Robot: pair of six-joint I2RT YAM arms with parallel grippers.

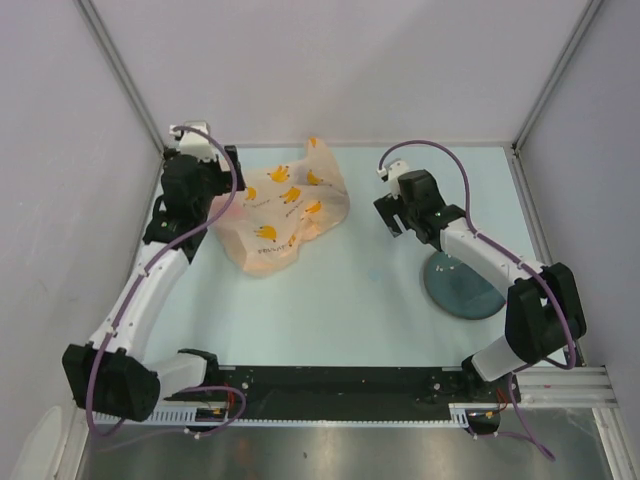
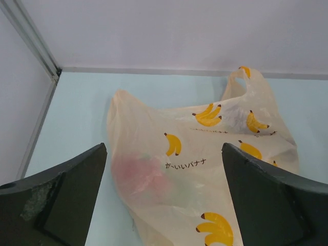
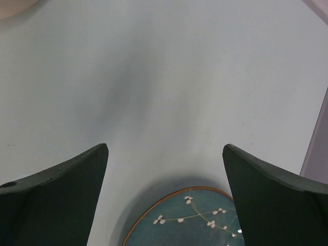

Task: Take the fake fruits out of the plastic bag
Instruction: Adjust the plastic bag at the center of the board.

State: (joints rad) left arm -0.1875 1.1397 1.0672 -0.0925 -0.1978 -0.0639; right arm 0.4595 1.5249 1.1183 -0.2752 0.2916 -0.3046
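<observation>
The pale desk (image 1: 340, 290) carries the crumpled peach plastic bag (image 1: 285, 215) at its far left and a blue-grey blossom-patterned plate (image 1: 462, 290) at right. The left gripper (image 2: 164, 154) hovers beside the bag, spread wide and empty. The right gripper (image 3: 164, 148), equally wide and empty, hangs near the plate's rim. The fake fruits (image 2: 141, 174) show as a red blur inside the bag.

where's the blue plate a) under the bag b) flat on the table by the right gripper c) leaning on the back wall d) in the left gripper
b: the plate lies flat on the table beside the open right gripper, apart from the plastic bag
</observation>
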